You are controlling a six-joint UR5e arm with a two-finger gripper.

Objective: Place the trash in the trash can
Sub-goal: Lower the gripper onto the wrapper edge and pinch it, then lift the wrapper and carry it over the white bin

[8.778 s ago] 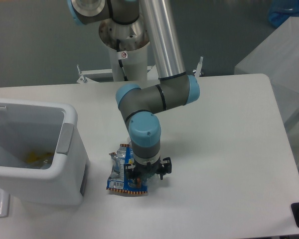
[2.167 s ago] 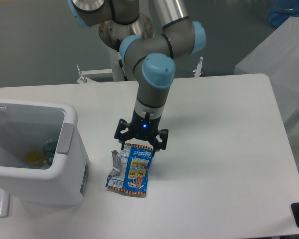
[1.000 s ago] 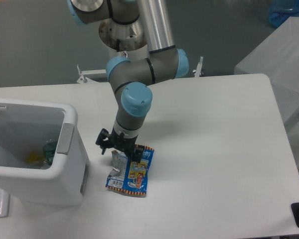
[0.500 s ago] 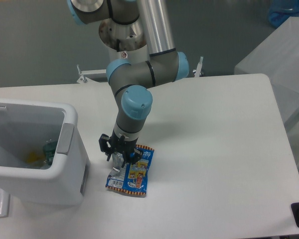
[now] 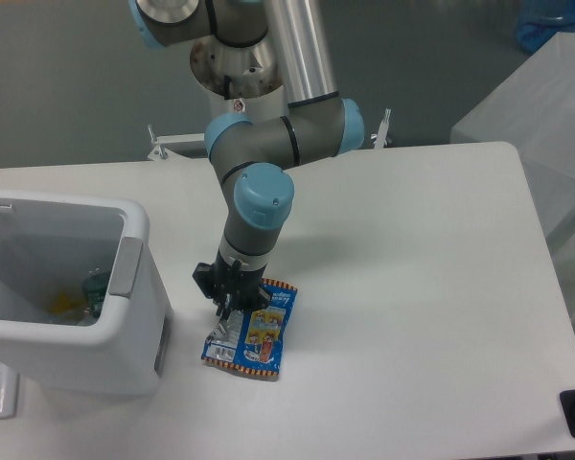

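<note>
Bottle (image 5: 95,287) in bin (image 5: 134,278). Wrapper (image 5: 251,331) left, 3 o'clock of bin. Gripper (image 5: 229,305) on its left edge; jaw opening unclear.

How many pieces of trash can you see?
2 for sure. A blue snack wrapper lies on the table under the gripper. A green-labelled bottle sits inside the white trash can, beside something yellow too unclear to name. More may be hidden inside.

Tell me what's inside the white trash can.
Inside the trash can, a green-labelled item and something yellow show at the bottom; the near wall hides the rest of the floor.
</note>
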